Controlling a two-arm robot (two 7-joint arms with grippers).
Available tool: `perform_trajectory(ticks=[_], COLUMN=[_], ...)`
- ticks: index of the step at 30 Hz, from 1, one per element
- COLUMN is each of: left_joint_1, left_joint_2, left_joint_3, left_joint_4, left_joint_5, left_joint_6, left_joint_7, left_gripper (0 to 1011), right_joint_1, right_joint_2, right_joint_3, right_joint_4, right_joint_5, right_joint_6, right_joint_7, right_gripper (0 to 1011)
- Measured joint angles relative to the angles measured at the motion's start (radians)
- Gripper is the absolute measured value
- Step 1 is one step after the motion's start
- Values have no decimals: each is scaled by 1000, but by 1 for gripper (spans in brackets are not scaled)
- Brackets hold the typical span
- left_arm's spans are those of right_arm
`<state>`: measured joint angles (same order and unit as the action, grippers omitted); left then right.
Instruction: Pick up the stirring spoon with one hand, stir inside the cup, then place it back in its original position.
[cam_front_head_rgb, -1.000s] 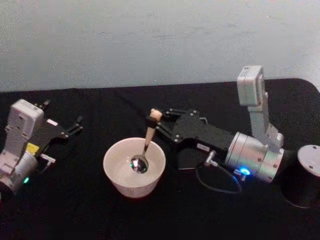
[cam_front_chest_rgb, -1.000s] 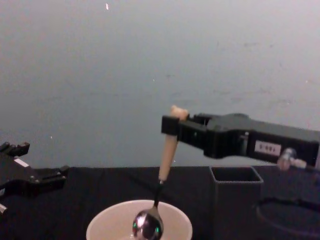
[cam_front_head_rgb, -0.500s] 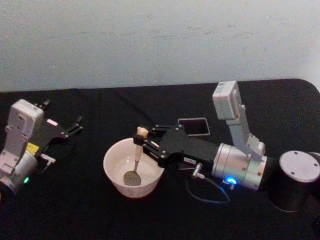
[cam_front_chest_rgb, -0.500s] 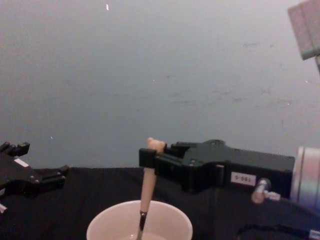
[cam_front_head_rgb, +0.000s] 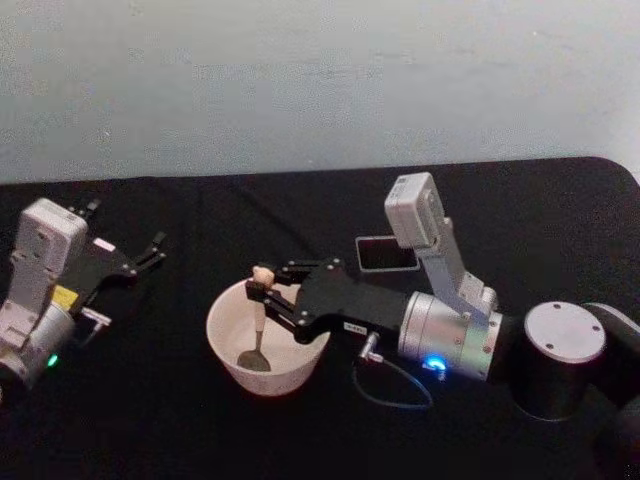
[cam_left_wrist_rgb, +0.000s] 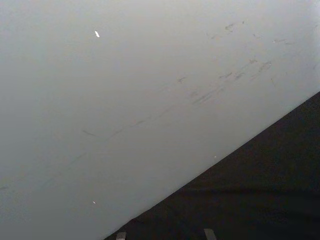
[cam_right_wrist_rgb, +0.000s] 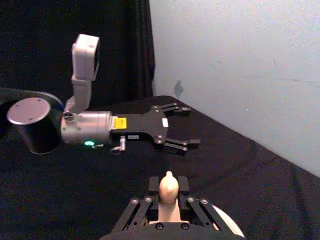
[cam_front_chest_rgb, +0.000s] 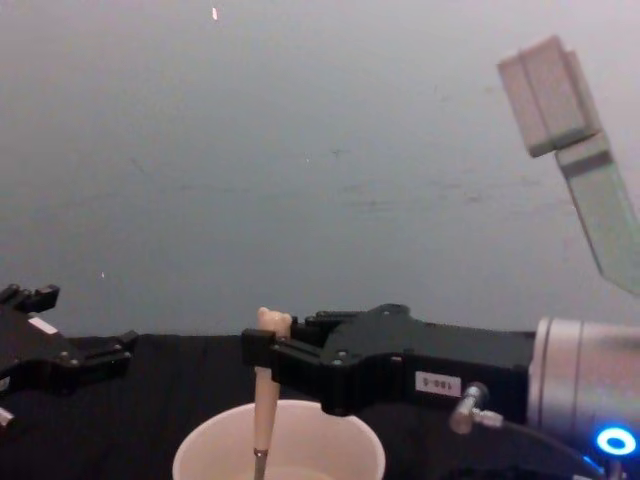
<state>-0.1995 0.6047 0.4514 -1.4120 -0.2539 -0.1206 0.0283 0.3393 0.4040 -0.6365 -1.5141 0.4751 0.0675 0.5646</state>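
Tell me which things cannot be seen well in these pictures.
- Chest view: the stirring spoon's bowl, cut off by the picture's bottom edge.
- Head view: the holder's sides, covered by the right gripper and its arm.
- Head view: any liquid in the cup, too small to tell.

Apparently a robotics lab bench. A table (cam_front_head_rgb: 180, 420) draped in plain black cloth stood against a bare pale grey wall (cam_front_head_rgb: 300, 80) marked with faint scuffs (cam_left_wrist_rgb: 220, 87). Two silver-grey robot arms (cam_front_head_rgb: 450, 332) reached over the cloth, ending in the black left gripper (cam_front_head_rgb: 125, 228) and right gripper (cam_front_head_rgb: 265, 283). A boxy grey camera module (cam_front_head_rgb: 412, 210) was bracketed to each wrist, and status lights (cam_front_head_rgb: 432, 363) glowed on the arms.
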Motion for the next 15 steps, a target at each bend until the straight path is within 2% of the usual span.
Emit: perform_trajectory(ticks=[15], left_joint_1=[0], left_joint_2=[0], left_joint_3=[0], left_joint_4=[0], left_joint_5=[0], left_joint_6=[0], left_joint_7=[0], left_gripper=[1001], right_joint_1=[42], right_joint_2=[-49], right_joint_3=[15], right_joint_4=[71], right_joint_5=[-52], right_joint_6=[-14], right_joint_7=[-30], right_gripper=[214])
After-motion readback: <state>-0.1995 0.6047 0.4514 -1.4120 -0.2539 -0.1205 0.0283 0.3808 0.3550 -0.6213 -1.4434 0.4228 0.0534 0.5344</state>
